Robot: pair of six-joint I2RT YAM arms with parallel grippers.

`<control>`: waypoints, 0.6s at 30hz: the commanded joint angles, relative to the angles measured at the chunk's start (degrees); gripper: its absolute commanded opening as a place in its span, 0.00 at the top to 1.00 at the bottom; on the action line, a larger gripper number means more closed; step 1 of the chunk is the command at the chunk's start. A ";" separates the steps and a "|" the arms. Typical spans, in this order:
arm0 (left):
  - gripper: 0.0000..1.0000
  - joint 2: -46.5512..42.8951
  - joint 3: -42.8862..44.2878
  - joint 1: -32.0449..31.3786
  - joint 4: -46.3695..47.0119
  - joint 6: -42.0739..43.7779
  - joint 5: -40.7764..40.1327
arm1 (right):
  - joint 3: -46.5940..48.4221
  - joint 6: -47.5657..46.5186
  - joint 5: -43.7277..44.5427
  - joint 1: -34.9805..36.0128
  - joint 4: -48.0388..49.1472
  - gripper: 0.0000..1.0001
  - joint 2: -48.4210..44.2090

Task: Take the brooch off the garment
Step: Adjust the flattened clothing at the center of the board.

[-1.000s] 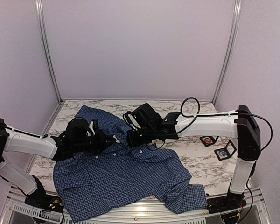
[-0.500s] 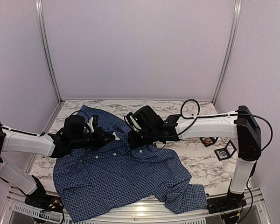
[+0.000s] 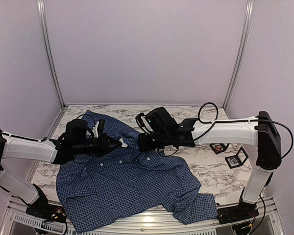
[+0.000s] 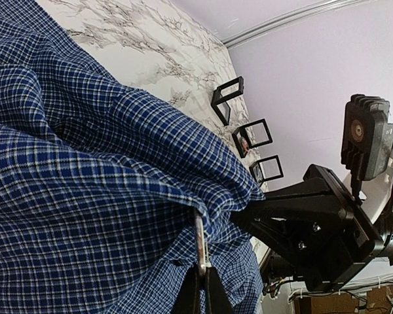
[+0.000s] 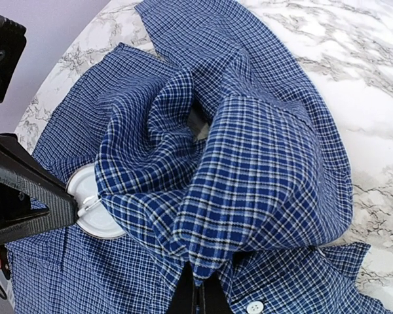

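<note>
The brooch (image 5: pixel 93 210), a pale round disc seen face-on from the right wrist and edge-on from the left wrist, sits clamped between the left fingers (image 5: pixel 33 196), right against a raised fold of the garment (image 3: pixel 132 186); whether its pin is free of the cloth cannot be told. The right fingers (image 4: pixel 262 212) are closed on that same fold just beside it, holding the checked cloth up in a peak. The rest of the garment lies spread on the marble tabletop (image 3: pixel 206 166), with small black frames (image 3: pixel 236 158) well apart to the right
</note>
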 commanded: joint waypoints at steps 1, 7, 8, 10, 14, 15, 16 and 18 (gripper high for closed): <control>1.00 -0.31 0.30 0.44 3.65 0.49 0.92 | 0.18 -2.12 -2.40 0.18 2.27 1.00 -1.46; 1.00 -0.86 -1.40 0.42 9.61 -3.49 -5.35 | 2.88 -5.08 -7.94 3.03 3.78 1.00 0.51; 1.00 -0.88 -1.57 0.42 10.47 -3.73 -6.87 | 3.16 -5.51 -8.89 3.26 4.00 1.00 0.90; 1.00 -0.84 -1.73 0.42 11.95 -4.15 -9.66 | 3.55 -6.16 -10.36 3.75 4.59 1.00 1.36; 1.00 -0.75 -1.69 0.33 14.50 -3.98 -14.53 | 3.95 -6.81 -13.30 4.63 6.29 1.00 2.10; 1.00 -0.76 -1.43 0.25 14.80 -3.56 -15.60 | 4.02 -6.78 -14.05 4.64 6.53 1.00 2.38; 1.00 -0.67 -1.16 0.20 14.78 -3.16 -16.22 | 4.12 -6.58 -14.55 4.70 6.79 1.00 2.67; 1.00 -0.64 -0.76 0.01 14.84 -2.24 -17.46 | 4.61 -6.57 -15.13 4.72 6.91 1.00 3.23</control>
